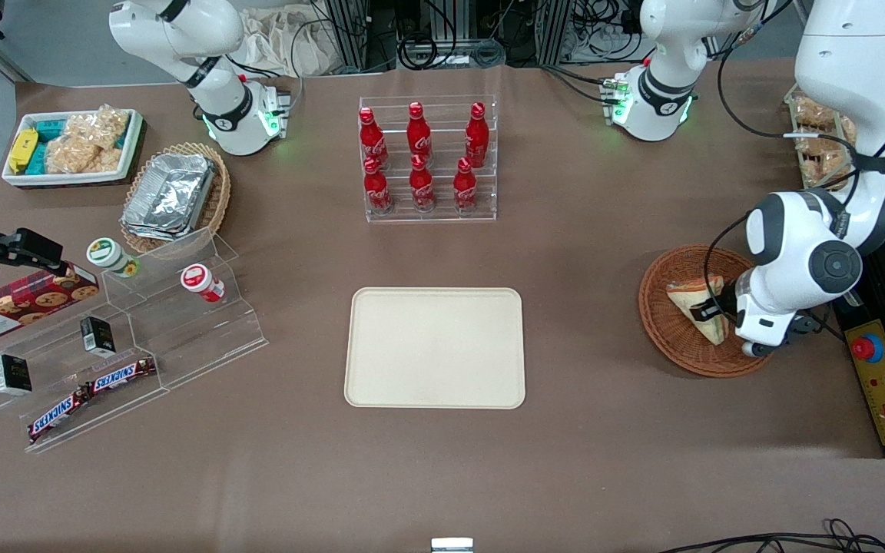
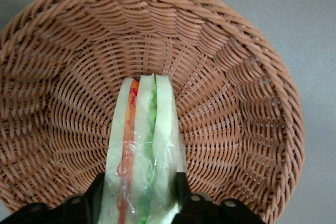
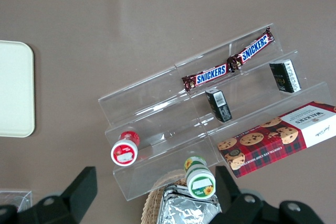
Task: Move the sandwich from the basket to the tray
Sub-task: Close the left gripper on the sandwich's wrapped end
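In the front view, the cream tray (image 1: 435,347) sits at centre frame with nothing on it. At the right, the reddish basket (image 1: 661,326) holds the sandwich (image 1: 694,303), still resting in it. The gripper (image 1: 710,310) is closed against the sandwich's two bread sides, its fingers (image 2: 96,195) pressing the wrap.

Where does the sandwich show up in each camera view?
Front view: the sandwich lies in the basket, at the gripper.
Left wrist view: sandwich between the fingers, basket beneath.
Right wrist view: not in it.
Shared landmark: the basket.
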Controlling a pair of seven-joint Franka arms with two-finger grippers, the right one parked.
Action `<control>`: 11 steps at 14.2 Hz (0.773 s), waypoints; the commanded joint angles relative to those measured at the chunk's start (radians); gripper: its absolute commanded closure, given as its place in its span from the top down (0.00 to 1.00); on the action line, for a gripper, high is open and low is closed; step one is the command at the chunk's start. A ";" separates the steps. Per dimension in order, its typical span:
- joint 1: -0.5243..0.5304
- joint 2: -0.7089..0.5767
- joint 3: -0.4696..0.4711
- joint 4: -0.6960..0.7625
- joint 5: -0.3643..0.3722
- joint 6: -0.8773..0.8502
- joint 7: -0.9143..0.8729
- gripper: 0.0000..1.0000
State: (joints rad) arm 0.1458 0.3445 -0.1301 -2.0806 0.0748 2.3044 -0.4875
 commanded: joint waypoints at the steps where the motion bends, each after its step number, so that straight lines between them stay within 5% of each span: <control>1: 0.009 -0.016 -0.014 0.046 -0.007 -0.077 -0.013 0.00; 6: -0.020 -0.041 -0.031 0.199 0.003 -0.291 -0.006 0.00; 11: -0.058 -0.059 -0.032 0.586 0.043 -0.705 0.010 0.00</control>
State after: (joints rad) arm 0.1027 0.2729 -0.1658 -1.6478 0.1001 1.7348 -0.4844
